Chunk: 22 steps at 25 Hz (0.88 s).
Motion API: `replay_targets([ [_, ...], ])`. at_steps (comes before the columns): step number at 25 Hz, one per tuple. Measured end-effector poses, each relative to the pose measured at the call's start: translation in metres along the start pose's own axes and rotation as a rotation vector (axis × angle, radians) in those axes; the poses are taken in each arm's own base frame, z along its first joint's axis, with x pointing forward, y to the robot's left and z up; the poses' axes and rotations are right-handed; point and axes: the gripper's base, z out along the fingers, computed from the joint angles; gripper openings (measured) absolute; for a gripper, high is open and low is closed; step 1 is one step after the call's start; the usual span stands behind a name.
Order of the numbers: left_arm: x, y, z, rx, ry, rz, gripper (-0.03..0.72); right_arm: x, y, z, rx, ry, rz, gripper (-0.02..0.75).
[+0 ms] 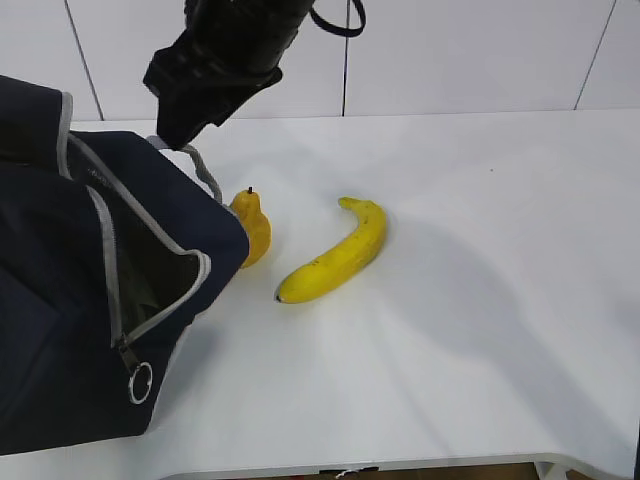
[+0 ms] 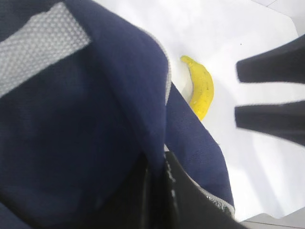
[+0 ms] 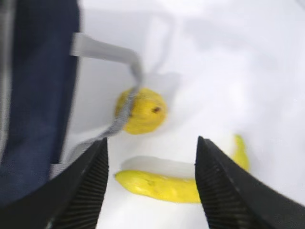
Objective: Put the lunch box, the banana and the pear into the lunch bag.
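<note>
The navy lunch bag (image 1: 90,300) fills the left of the exterior view, its zipper mouth gaping towards the table. The pear (image 1: 251,226) stands right beside the bag, and the banana (image 1: 335,260) lies just right of the pear. My left gripper (image 2: 157,191) is shut on a fold of the lunch bag's (image 2: 95,119) fabric; in the exterior view it is hidden. My right gripper (image 3: 151,155) is open and empty, hovering high above the pear (image 3: 141,110) and banana (image 3: 162,185). It shows as the black arm (image 1: 215,65) at the top. The lunch box is out of view.
A grey webbing handle (image 3: 127,90) of the bag hangs in front of the pear. The right gripper's open fingers (image 2: 271,67) show at the right of the left wrist view, above the banana (image 2: 202,88). The white table (image 1: 500,250) stretches to the right.
</note>
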Motion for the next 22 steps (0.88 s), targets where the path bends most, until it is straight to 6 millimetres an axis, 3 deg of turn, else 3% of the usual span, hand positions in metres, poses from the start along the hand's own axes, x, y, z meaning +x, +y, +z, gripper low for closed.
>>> replay_targets([
  [6, 0.002, 0.0, 0.0, -0.003, 0.021, 0.013, -0.012, 0.004, -0.016, -0.028, 0.189, 0.028, 0.045, 0.476],
  [13, 0.004, 0.001, 0.0, -0.008, 0.047, 0.028, -0.012, 0.021, -0.036, -0.066, 0.394, 0.053, 0.217, 0.476],
  [22, 0.004, 0.0, 0.0, 0.001, 0.048, 0.019, -0.013, 0.054, -0.046, -0.072, 0.574, 0.154, 0.391, 0.477],
])
